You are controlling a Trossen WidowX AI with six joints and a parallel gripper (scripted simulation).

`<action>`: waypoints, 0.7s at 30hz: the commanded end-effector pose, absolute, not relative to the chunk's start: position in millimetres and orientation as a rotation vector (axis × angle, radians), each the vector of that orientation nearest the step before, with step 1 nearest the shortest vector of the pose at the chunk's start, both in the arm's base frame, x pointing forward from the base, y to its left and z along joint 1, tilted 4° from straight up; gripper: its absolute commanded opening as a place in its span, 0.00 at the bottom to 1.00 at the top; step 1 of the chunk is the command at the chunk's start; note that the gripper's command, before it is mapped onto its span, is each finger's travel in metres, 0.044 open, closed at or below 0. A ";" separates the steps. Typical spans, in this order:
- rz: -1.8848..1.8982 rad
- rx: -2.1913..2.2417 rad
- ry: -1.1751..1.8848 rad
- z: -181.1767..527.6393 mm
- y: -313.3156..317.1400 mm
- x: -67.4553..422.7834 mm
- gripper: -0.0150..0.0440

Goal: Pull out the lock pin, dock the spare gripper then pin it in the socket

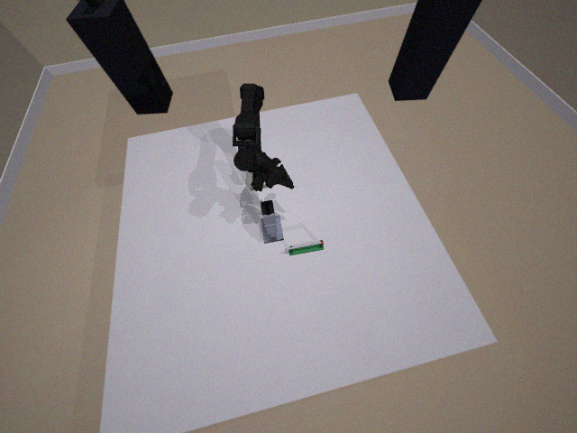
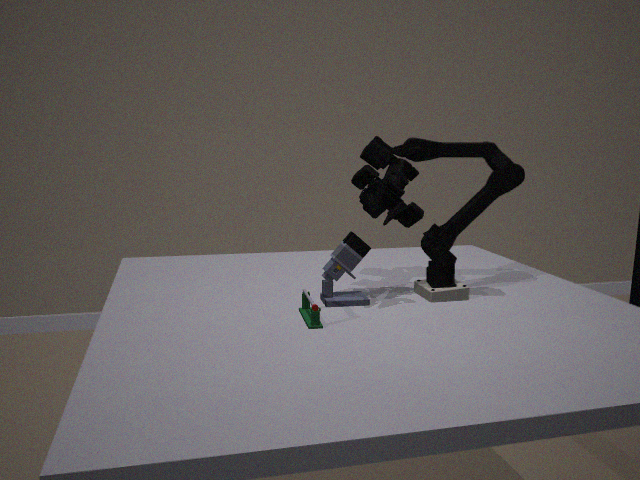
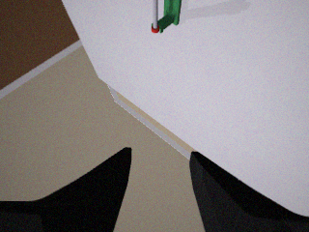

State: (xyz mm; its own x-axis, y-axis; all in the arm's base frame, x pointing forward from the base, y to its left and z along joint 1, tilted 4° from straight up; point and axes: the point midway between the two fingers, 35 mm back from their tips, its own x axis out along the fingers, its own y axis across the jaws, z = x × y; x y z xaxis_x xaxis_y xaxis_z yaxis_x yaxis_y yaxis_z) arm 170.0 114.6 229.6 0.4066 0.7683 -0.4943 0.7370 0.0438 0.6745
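Above the mount [image 2: 344,298], well apart from it, the gripper [image 2: 386,219] hangs tilted down toward the table [image 2: 206,361]. Jaws stand half closed, nothing between them; wrist view shows only table and floor in the gap. Spare gripper [image 2: 355,244] sits docked in the tilted socket [image 2: 338,263], black end up. Pin [image 1: 303,244] lies on the green rest [image 1: 306,250] just beside the mount, red head [image 2: 314,307] at one end. Judged step: docking done, pin fetch next. Next move calls for descending over the pin, jaws straddling its shaft, and lifting it without knocking the rest. Locking is not yet done.
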 end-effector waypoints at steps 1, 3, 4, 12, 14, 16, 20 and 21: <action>0.049 1.676 1.316 231.6 116.8 170.8 0.56; 0.062 1.588 1.309 232.9 117.1 177.2 0.56; 0.072 1.520 1.305 233.6 117.4 182.1 0.56; 0.241 0.727 1.303 231.4 128.8 235.3 0.56; 0.308 0.500 1.307 228.4 134.3 248.6 0.56; 0.380 0.274 1.310 224.3 140.7 261.3 0.56; 0.501 -0.082 1.305 217.3 149.0 280.2 0.56; 0.541 -0.196 1.299 215.3 151.1 286.5 0.56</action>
State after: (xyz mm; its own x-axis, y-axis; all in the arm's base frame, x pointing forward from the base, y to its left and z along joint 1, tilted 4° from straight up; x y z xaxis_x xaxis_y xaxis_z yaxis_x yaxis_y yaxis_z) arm 260.8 139.7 227.7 0.2191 0.4162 -0.8825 -0.1528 0.9079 0.3903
